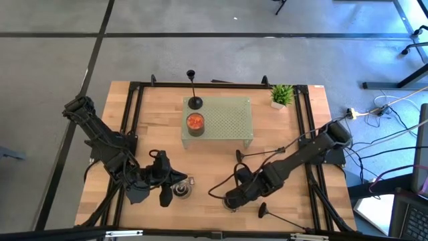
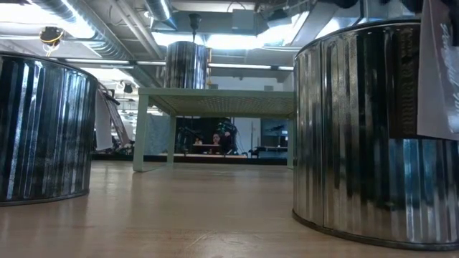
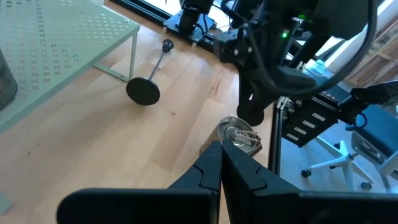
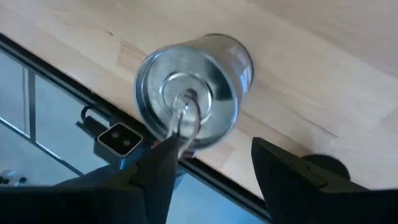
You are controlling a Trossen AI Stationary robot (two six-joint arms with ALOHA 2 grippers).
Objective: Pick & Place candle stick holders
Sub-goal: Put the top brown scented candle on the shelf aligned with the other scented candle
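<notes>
Candle stick holder lies toppled at the near right edge. Right gripper, fingers spread, hovers over a silver can; left gripper waits pressed shut. Next: reach for that stem.

Overhead, table-level, 2 close wrist views

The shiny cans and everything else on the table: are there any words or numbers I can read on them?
No words or numbers can be read anywhere.
Paper label on the big silver can in the low view, at its right edge: faint curly writing, too blurred and cut off to read.
Orange can on the green shelf: no print visible.
Silver can seen from the right wrist: only a plain pull-ring lid.
</notes>
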